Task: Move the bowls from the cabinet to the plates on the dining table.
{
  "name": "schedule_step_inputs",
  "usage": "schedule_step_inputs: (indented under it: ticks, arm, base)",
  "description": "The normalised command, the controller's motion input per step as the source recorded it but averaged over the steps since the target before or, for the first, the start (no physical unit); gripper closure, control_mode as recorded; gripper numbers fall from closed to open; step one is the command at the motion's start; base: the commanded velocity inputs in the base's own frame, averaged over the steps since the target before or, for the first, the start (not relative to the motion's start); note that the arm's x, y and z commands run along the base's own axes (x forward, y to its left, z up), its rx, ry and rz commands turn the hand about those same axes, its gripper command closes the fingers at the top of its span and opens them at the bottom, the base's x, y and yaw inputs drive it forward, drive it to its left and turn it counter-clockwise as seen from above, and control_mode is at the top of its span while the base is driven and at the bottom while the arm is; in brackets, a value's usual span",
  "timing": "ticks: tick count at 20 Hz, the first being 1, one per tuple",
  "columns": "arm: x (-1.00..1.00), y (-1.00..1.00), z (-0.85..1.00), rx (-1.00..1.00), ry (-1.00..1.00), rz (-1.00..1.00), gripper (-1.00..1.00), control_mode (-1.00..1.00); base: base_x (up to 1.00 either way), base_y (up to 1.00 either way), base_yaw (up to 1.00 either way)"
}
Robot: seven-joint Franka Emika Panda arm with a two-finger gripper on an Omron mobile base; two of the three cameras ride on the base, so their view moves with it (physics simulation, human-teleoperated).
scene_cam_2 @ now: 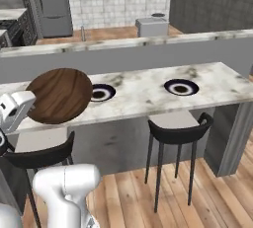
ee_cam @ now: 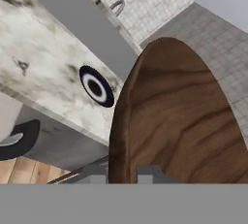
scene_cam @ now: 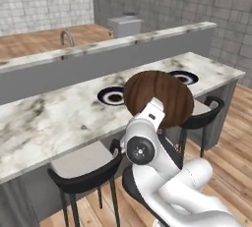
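A: The gripper (ee_cam: 122, 173) sits at the bottom centre of the hand view, its jaws pressed nearly together on the rim of the dark wooden bowl (ee_cam: 179, 116), pinching that thin edge.

B: And the bowl itself?

A: It is held up on edge, tilted, in the air in front of the desk (scene_cam: 59, 118). In the left base view the bowl (scene_cam: 158, 98) fills the centre of the frame, covering part of the nearer plate (scene_cam: 111, 96); in the right base view it (scene_cam_2: 60, 95) hangs at centre left, just beside the same plate (scene_cam_2: 102, 93).

B: How would it handle?

A: It looks stiff and wood-like, so probably light and not brittle, and the rim should not give under the fingers. But it is wide and shallow, and gripped at a single point on the edge most of the bowl hangs out to one side. That would tend to make it swing or twist in the jaws if the finish is smooth.

B: So the rim is the place to hold it?

A: It seems the only workable place; the body is too wide for the jaws. The bowl would have to be levelled before it goes down.

B: Where does it go?

A: Onto a plate. The second plate (scene_cam: 184, 77) lies further along the desk, at upper right in the left base view, well apart from the first. Black stools (scene_cam_2: 179, 132) stand below the desk's near edge.
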Motion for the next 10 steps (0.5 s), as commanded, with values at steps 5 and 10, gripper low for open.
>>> schedule_step_inputs:
  ticks: [5,10]
  arm:
    - [0.00,0.00,0.00,0.00,0.00,0.00,1.00,1.00]
    - [0.00,0.00,0.00,0.00,0.00,0.00,1.00,1.00]
  base:
    - [-0.22,-0.90,-0.03]
    - [0.06,-0.42,-0.04]
